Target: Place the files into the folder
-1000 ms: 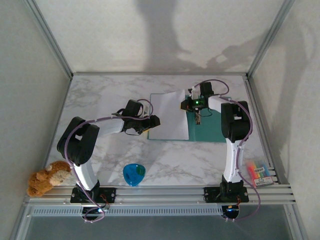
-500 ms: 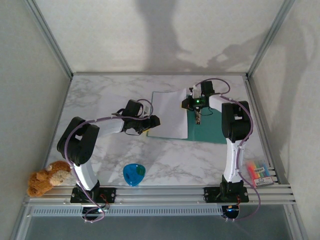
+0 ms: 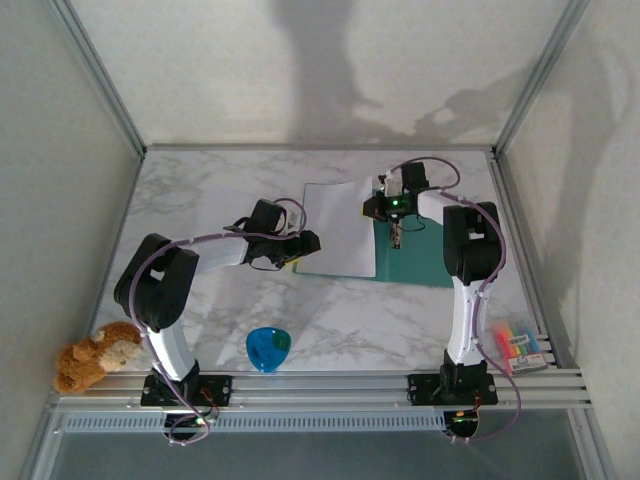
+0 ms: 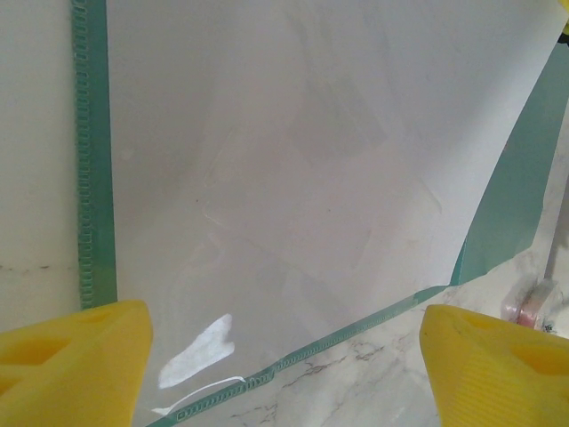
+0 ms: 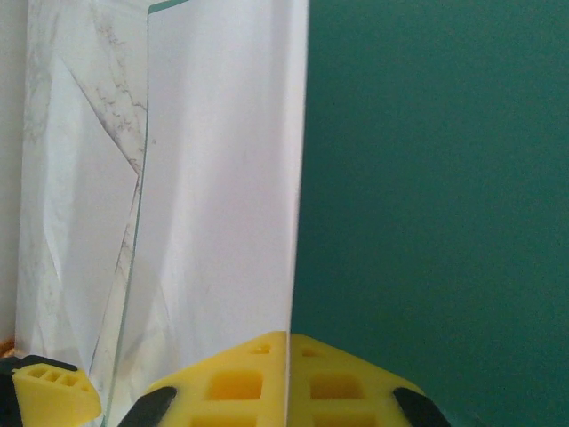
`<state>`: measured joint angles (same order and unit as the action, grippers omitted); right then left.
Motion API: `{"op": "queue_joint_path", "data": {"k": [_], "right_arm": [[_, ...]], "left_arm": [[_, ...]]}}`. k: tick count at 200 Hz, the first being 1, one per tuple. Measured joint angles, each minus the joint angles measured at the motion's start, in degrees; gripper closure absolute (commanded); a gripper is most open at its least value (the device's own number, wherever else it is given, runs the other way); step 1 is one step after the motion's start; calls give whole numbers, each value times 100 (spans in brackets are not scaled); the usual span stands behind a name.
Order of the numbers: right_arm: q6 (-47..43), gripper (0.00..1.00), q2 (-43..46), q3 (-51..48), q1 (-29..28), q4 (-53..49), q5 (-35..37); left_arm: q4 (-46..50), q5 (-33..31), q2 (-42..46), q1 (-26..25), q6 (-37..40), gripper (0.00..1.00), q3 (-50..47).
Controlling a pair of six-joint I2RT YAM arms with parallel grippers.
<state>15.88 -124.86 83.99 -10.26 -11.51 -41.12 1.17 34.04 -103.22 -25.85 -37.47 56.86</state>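
Observation:
The teal folder [image 3: 415, 260] lies flat at the back right of the table. A white sheet of the files [image 3: 340, 228] covers its left part. My right gripper [image 3: 363, 212] is shut on that sheet's right edge. The right wrist view shows the thin paper edge pinched between the yellow fingers [image 5: 231, 382], with the files [image 5: 222, 178] to the left and the folder [image 5: 436, 178] to the right. My left gripper [image 3: 300, 247] stands open at the sheet's left edge, holding nothing. Beyond the left gripper [image 4: 284, 374] the pale glossy files [image 4: 311, 160] are bordered by the folder's teal strip [image 4: 93, 178].
A small blue cup [image 3: 268, 347] sits near the front between the arm bases. A brown teddy [image 3: 95, 355] lies at the front left corner and a box of markers [image 3: 518, 345] at the front right. Walls and metal posts enclose the marble table [image 3: 200, 200].
The white sheet has shifted slightly and now lies squarer over the folder, its right edge moved with the right gripper. The left arm has stayed put.

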Motion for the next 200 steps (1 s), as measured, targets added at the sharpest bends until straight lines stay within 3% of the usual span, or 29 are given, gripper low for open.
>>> {"op": "queue_joint_path", "data": {"k": [200], "right_arm": [[160, 100, 68, -212, 0, 293, 103]], "left_arm": [[-184, 2, 199, -2, 0, 20, -535]]}}
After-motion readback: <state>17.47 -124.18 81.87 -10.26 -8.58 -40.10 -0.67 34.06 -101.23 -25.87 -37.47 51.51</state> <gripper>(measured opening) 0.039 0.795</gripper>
